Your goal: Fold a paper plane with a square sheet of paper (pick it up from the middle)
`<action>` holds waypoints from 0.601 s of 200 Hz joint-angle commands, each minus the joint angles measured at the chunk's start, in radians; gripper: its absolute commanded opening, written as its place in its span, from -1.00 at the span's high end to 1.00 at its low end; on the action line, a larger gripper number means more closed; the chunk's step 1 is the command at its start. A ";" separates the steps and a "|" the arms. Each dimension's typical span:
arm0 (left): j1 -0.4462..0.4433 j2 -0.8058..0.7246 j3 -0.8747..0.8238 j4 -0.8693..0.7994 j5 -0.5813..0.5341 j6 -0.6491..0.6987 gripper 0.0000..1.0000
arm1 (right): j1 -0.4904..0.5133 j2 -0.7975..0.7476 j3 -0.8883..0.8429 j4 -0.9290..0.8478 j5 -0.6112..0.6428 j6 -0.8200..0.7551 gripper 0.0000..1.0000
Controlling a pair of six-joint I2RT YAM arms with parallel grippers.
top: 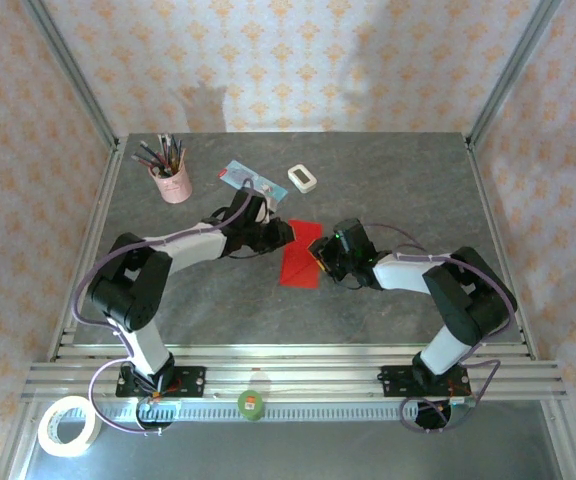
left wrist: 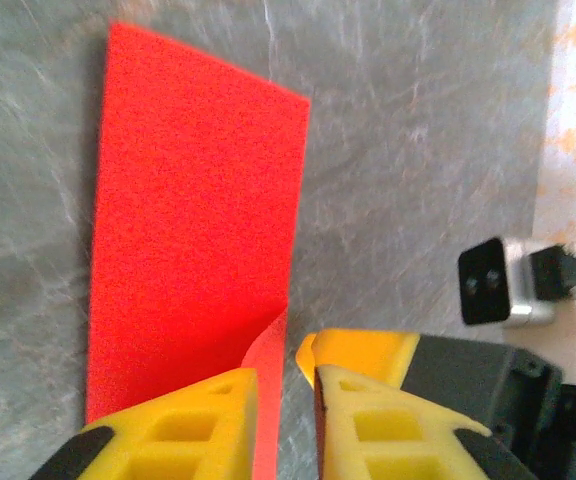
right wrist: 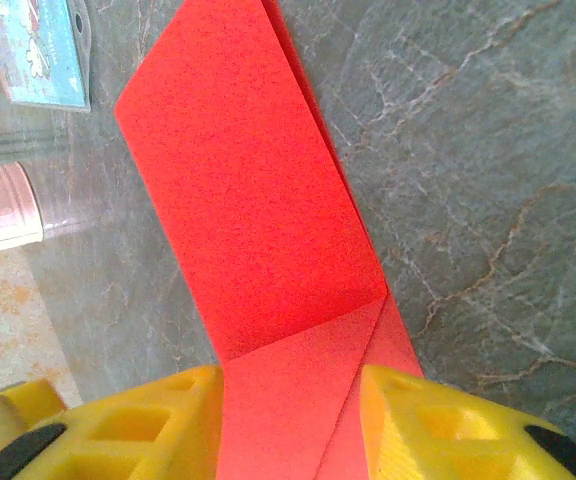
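Observation:
The square sheet of paper [top: 298, 265] lies on the grey table, folded in half into a red strip [left wrist: 198, 200] with one end turned over in a slanted flap [right wrist: 298, 400]. My left gripper [top: 286, 232] is at the strip's far end. Its jaws [left wrist: 286, 375] stand a narrow gap apart, with a lifted red corner and bare table in the gap. My right gripper [top: 320, 255] is at the strip's right side, open [right wrist: 288, 375], one finger on each side of the flap. A paper plane is out of view.
A pink cup of pens [top: 171, 180] stands at the back left. A light blue card [top: 246, 177] and a small white block [top: 302, 178] lie behind the paper. A tape roll [top: 68, 425] sits by the near rail.

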 commanded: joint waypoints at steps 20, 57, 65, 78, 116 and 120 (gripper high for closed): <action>-0.030 0.040 0.014 0.014 -0.034 -0.003 0.76 | -0.002 -0.034 -0.019 0.013 0.021 -0.020 0.19; -0.029 0.099 0.038 -0.014 -0.058 0.006 0.80 | -0.004 -0.037 -0.020 0.016 0.028 -0.023 0.20; -0.029 0.111 0.042 -0.015 -0.066 0.005 0.80 | -0.004 -0.038 -0.021 0.021 0.027 -0.023 0.20; -0.027 0.123 0.042 -0.020 -0.089 0.000 0.81 | -0.005 -0.036 -0.021 0.024 0.020 -0.023 0.20; -0.009 0.141 0.004 -0.007 -0.125 -0.039 0.83 | -0.005 -0.032 -0.034 0.034 0.007 -0.005 0.21; -0.007 0.144 -0.001 -0.007 -0.126 -0.042 0.83 | -0.004 -0.028 -0.035 0.038 0.003 -0.003 0.21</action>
